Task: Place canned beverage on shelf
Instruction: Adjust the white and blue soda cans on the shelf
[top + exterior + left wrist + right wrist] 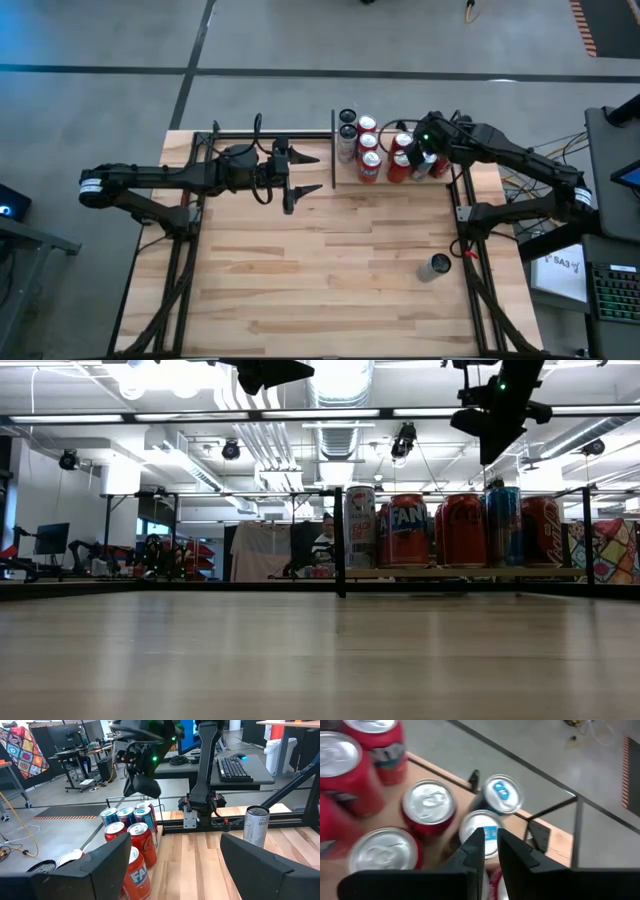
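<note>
You have one loose beverage can, a grey-and-white cylinder with a dark top, standing upright on the butcher-block wooden tabletop near its right edge, well apart from the shelf and with bare wood all round it.

The shelf, a light-wood board edged by thin black rods and posts, sits at the table's far right corner. It carries a tight cluster of red, silver and blue cans, many touching; the low view shows them in a row behind the black front post.

Your right gripper hangs above the right end of that cluster, fingers pinched nearly together with only a thin slit between them, holding nothing. A blue-topped can stands just beyond its tips, close to the shelf's rod corner.

Your left gripper waits over the far left-centre of the table, just left of the shelf's edge, fingers spread and empty.
</note>
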Controlling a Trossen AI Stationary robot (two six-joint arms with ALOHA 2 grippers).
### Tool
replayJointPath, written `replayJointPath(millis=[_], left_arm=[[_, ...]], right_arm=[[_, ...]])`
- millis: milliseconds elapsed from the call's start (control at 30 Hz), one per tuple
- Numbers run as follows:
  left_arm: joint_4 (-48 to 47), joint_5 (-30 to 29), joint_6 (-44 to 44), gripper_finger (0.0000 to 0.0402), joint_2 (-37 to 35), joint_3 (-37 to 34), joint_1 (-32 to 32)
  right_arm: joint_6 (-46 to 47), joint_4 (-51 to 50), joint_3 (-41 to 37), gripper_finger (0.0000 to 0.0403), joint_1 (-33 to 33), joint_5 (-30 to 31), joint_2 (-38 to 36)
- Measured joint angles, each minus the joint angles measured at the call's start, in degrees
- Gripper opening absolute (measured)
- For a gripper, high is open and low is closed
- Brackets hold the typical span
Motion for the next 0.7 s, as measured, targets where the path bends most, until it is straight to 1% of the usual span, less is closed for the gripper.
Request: replayJointPath(millis=[300,500,700], left_arm=[[0.4,0.0,0.0,0.0292,0.0,0.0,0.0],[0.4,0.0,1.1,0.0292,0.0,0.0,0.0],[0.2,0.0,1.8,0.0292,-0.2,0.5,0.0]], right_arm=[[-3.0,1.9,-0.1,0.0043,-9.2,0.0,0.1],[-3.2,3.5,-0.1,0.0043,-14.3,-0.1,2.2],[-3.4,3.9,0.5,0.0042,-15.0,-0.1,5.1]])
